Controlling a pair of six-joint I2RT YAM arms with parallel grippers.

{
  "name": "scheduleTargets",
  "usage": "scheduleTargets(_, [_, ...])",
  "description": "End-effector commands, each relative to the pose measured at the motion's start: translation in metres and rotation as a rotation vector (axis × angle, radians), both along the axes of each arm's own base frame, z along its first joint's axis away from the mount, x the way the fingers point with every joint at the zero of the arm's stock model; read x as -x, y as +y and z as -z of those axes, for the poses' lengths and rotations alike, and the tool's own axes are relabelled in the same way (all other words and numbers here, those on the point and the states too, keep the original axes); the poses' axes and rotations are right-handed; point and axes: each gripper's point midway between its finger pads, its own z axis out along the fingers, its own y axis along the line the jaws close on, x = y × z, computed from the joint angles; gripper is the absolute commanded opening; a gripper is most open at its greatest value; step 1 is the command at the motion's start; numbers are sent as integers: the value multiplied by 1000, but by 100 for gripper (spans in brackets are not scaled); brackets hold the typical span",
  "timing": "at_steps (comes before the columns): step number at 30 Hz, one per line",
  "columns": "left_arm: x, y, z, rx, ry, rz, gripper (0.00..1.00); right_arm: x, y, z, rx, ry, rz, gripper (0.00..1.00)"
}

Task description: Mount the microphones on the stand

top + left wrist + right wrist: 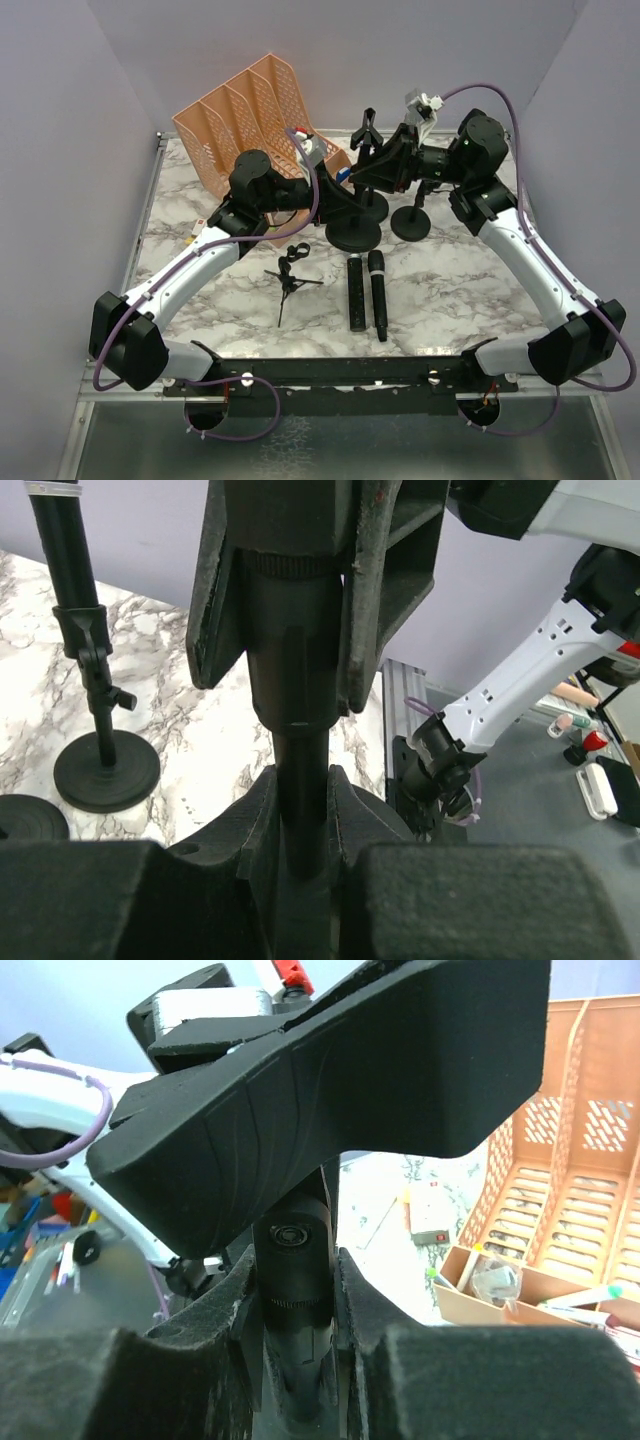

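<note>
Microphones (pixel 377 295), two black ones, lay side by side on the marble table (pixel 450 300), near the round base (pixel 355 238) of a stand and well apart from both your grippers. Your left gripper (pixel 300 805) was closed tight on the thin part of a stand pole (pixel 300 670), with its fingers (pixel 250 825) pressing on each side. Your right gripper (pixel 297 1280) squeezed the thick part of the same pole, higher up, by its round top end.
</note>
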Motion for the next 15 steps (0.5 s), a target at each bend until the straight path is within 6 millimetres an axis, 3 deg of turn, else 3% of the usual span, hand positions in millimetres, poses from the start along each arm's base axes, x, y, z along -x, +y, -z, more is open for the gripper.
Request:
scheduleTargets(1, [18,5,-33,59,-155,73,0,18,0,-13,6,-40,-120,6])
scheduleTargets(4, [5,7,-35,74,-146,-22,0,-25,-9,-14,-16,52,180,43])
scheduleTargets(6, [-7,9,-34,82,-125,-100,0,-42,-18,-10,-45,117,320,56])
scheduleTargets(9, [-23,13,-34,95,-99,-201,0,-49,-22,-2,-55,183,427,62])
scheduleTargets(15, [-35,18,-35,110,-73,-287,0,-46,-12,13,-11,257,455,64])
